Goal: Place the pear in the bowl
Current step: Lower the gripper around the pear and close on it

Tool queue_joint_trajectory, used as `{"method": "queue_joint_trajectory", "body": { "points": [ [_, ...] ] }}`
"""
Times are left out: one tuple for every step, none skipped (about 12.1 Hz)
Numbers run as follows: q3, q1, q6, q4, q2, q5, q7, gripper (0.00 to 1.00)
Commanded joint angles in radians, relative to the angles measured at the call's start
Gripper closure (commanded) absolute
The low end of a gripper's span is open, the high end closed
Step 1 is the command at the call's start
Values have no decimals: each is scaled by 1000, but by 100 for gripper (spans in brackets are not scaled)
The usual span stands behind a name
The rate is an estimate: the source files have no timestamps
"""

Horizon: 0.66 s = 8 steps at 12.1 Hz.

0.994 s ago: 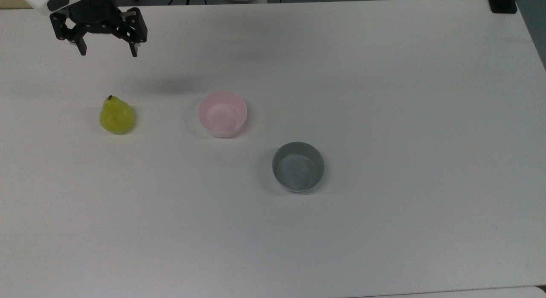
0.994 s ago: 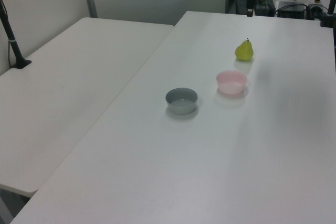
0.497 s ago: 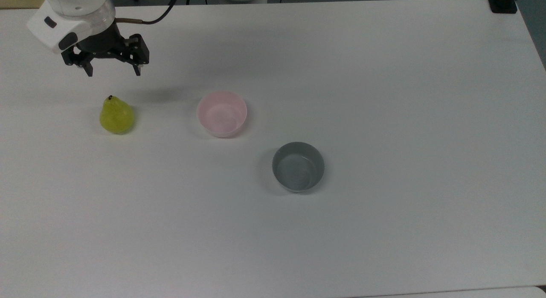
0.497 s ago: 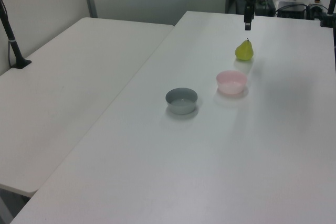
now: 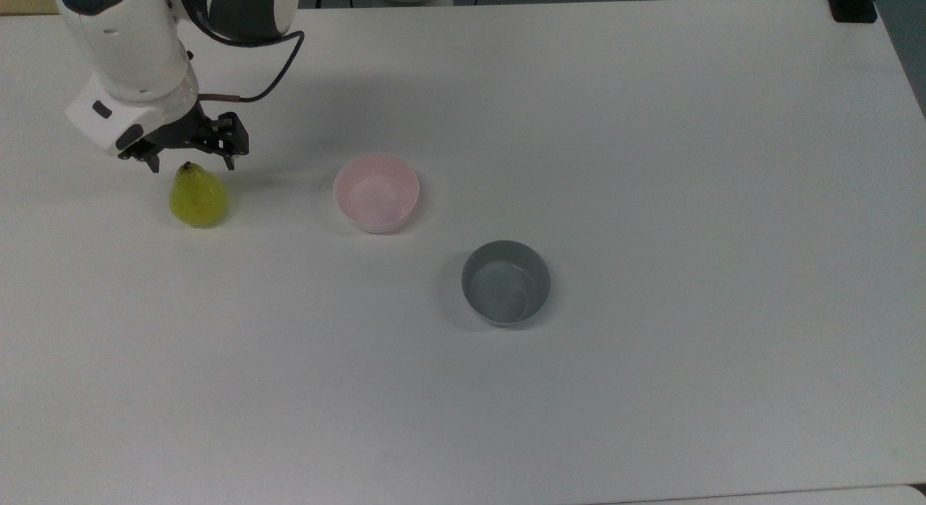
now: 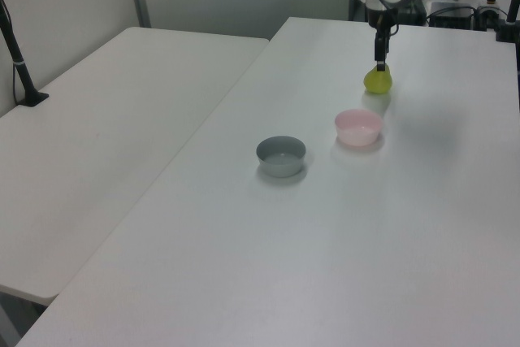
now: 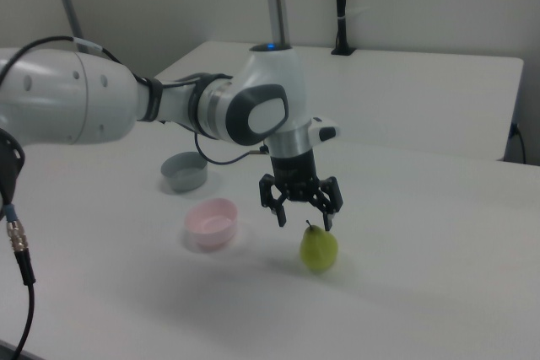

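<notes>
1. White table point(image 5: 651, 389) carries everything; a second white table butts against it on the left view's left.
2. Big open stretch across the table's near half and the top view's right side; nothing stands there.
3. Pear point(image 5: 197, 195) stands upright near the table's edge on the top view's left, toward the far side, stem up, on the tabletop.
4. Pink bowl point(image 5: 376, 192) sits near the pear, toward the top view's right, with bare table between them.
5. Grey bowl point(image 5: 506, 282) sits near the table's middle, apart from the pink bowl, closer to the near edge.
6. My gripper point(image 5: 192, 162) hangs right over the pear's top, fingers spread wide on either side of the stem, holding nothing. In the right view the fingertips point(image 7: 282, 222) are at about stem height, no contact that I can tell.
7. My arm comes in from the far edge, cable looping beside it.
8. Versus a second ago: my gripper has dropped from near the far edge down to the pear, same wide spread; pear and both bowls unmoved.
</notes>
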Motion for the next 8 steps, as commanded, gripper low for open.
{"method": "queue_joint_trajectory", "body": {
  "points": [
    [-1,-6,79,-12,47,-14,-13,0],
    [0,-6,91,-12,59,-14,-11,0],
    [0,-6,97,-12,68,-14,-11,0],
    [0,-6,99,-12,77,-17,-11,0],
    [-1,-6,116,-14,82,-19,-10,0],
    [-1,-6,125,-14,90,-23,-10,0],
    [-1,-6,126,-14,94,-25,-10,0],
    [-1,-8,126,-14,94,-37,-10,0]
  ]
}}
